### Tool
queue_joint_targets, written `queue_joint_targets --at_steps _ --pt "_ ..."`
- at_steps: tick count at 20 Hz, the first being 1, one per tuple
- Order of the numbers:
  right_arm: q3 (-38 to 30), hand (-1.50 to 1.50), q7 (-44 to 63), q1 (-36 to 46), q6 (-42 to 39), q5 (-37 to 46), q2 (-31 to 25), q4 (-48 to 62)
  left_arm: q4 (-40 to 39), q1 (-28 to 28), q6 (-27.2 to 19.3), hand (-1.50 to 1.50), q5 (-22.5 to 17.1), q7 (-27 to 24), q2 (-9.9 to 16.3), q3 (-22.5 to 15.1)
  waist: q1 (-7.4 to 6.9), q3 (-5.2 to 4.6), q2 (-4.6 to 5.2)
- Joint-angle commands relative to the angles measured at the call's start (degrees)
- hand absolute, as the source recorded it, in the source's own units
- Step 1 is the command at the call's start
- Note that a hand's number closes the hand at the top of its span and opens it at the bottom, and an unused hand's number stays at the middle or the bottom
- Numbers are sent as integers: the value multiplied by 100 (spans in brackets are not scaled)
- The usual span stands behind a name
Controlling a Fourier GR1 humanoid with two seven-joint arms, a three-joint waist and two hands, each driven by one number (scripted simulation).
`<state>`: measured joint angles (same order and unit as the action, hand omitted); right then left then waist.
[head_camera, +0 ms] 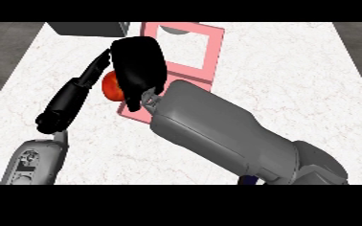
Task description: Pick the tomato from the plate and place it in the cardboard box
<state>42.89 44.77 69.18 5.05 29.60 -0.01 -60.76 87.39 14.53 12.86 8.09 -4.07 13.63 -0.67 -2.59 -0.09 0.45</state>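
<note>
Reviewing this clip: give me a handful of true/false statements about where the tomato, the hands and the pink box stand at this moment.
1. The right hand is curled over the tomato. True.
2. The tomato is green. False: it is red.
3. The left hand shows at the view's left, fingers straight. True.
4. The pink box lies at the near edge of the counter. False: it lies toward the far side, partly under the right hand.
5. The tomato rests inside the dark grey box. False: it is under the right hand, apart from that box.
</note>
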Motion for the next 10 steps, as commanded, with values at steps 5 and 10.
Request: queue_joint_targets --at_steps 5,10 --pt "-119 150 -1037 110 -1161 -667 0 1379 -90 -59 -13 0 71 -99 -9 37 67 2 1" --pt "-381 -150 -1991 -62 -1762 -848 1 1982 54 26 89 0 -65 137 5 110 143 8 -10"
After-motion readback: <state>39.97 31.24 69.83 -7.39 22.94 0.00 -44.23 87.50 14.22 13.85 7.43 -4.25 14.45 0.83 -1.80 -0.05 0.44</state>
